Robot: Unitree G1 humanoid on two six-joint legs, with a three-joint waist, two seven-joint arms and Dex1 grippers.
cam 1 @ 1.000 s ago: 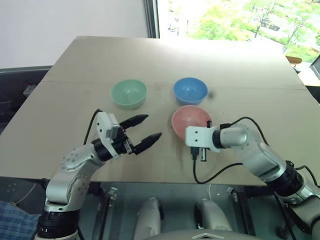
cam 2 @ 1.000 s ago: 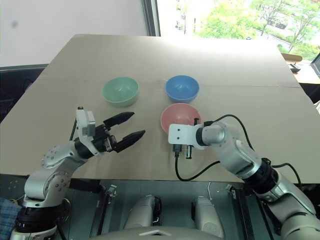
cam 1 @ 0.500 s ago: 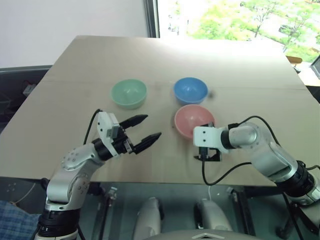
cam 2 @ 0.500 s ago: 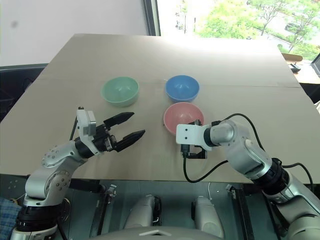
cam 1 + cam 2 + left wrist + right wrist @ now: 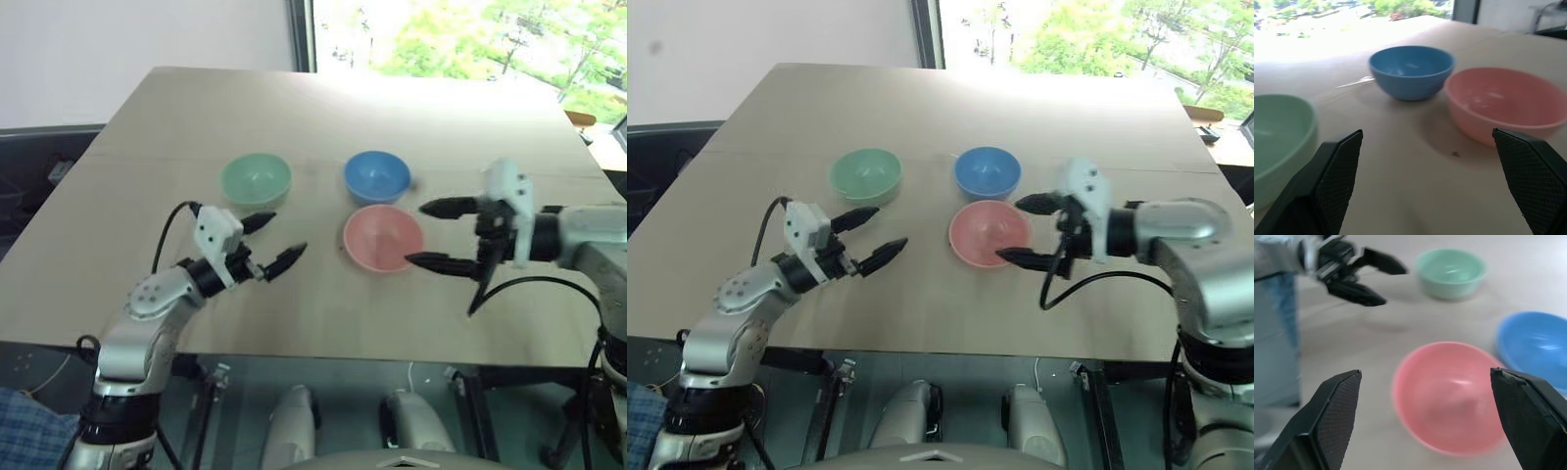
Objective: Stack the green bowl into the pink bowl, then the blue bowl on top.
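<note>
Left eye view gives me the whole tan surface point(image 5: 323, 117), and I read it from the left side across. My left hand point(image 5: 266, 243) hangs just above the surface near its front edge, both black fingers spread wide with nothing between them, pointing toward the middle where the bowls sit. Just beyond its upper fingertip stands the green bowl point(image 5: 256, 181), upright and empty, clear of the hand. To the right of that, at about the same depth, I see the blue bowl point(image 5: 377, 176), also upright and empty. The pink bowl point(image 5: 383, 238) sits just in front of the blue one, nearer to me, the two rims close together; whether they touch I cannot tell from here. None of the three is stacked; each rests on the surface by itself. Furthest right, my right hand point(image 5: 439, 234) is raised beside the pink bowl, its fingers wide apart and pointing left, one above the other, holding nothing; the lower fingertip lies near the pink bowl's right rim. In the right wrist view the pink bowl point(image 5: 1452, 396) lies between the two spread fingers point(image 5: 1327, 416), with the left hand and the green bowl beyond it.
</note>
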